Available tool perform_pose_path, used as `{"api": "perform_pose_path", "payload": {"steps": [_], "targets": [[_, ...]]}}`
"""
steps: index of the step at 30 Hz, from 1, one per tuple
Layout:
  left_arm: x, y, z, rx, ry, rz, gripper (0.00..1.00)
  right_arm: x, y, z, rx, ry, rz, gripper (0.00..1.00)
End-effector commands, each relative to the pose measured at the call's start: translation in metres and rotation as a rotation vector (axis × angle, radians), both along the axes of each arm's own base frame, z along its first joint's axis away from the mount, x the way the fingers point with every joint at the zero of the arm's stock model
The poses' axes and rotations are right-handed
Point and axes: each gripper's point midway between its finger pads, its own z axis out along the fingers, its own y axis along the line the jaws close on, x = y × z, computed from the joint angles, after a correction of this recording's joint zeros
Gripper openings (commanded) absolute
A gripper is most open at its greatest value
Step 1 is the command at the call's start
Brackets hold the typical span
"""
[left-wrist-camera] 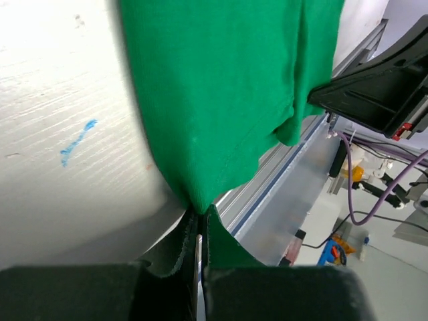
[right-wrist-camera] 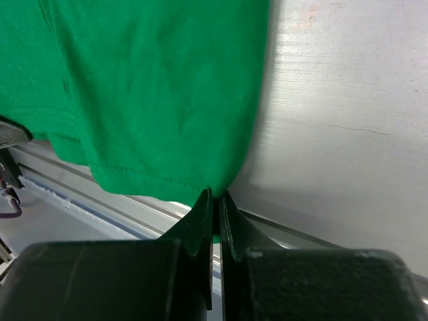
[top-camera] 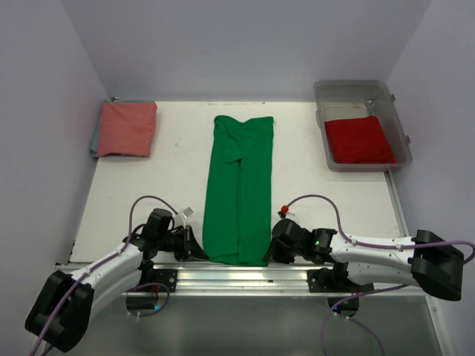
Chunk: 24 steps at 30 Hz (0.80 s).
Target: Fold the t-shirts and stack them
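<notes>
Left fingers [left-wrist-camera: 168, 257]: pinching bright green cloth t-shirt [top-camera: 239, 189] at its near hem corner.
Right fingers [right-wrist-camera: 235, 234]: pinching the hem's opposite corner.

The green shirt [top-camera: 239, 193] looks matt, soft cloth; the table [top-camera: 174, 174] matt, faintly grained, perhaps painted wood.

Shirt [top-camera: 239, 189] between pile [top-camera: 127, 129] and bin [top-camera: 353, 84]

We can read no text, label, brand, number or sign. The blue smear [left-wrist-camera: 77, 140] on the white table [left-wrist-camera: 40, 80] forms no legible character.
</notes>
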Motion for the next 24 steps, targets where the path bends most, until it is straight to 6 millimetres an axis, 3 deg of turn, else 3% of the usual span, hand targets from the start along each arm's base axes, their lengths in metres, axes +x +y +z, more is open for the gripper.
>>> {"api": "perform_pose_path", "payload": {"steps": [1, 3, 10, 15, 23, 24], "targets": [[0.002, 0.001, 0.004, -0.006, -0.066, -0.009, 0.00, 0.007, 0.003, 0.017, -0.003, -0.048, 0.013, 0.00], [0.016, 0.002, 0.015, 0.013, -0.143, 0.019, 0.00, 0.018, 0.005, 0.036, 0.011, -0.118, 0.005, 0.00], [0.087, -0.002, 0.090, 0.042, -0.485, 0.122, 0.00, 0.059, 0.005, 0.085, -0.051, -0.340, 0.003, 0.00], [0.126, 0.000, 0.104, 0.138, -0.585, 0.142, 0.00, 0.095, 0.004, 0.115, -0.118, -0.469, -0.022, 0.00], [0.190, -0.002, 0.120, 0.228, -0.715, 0.214, 0.00, 0.169, -0.021, 0.123, -0.256, -0.557, -0.117, 0.00], [0.208, -0.002, 0.129, 0.239, -0.750, 0.247, 0.00, 0.178, -0.020, 0.123, -0.274, -0.559, -0.123, 0.00]]}}
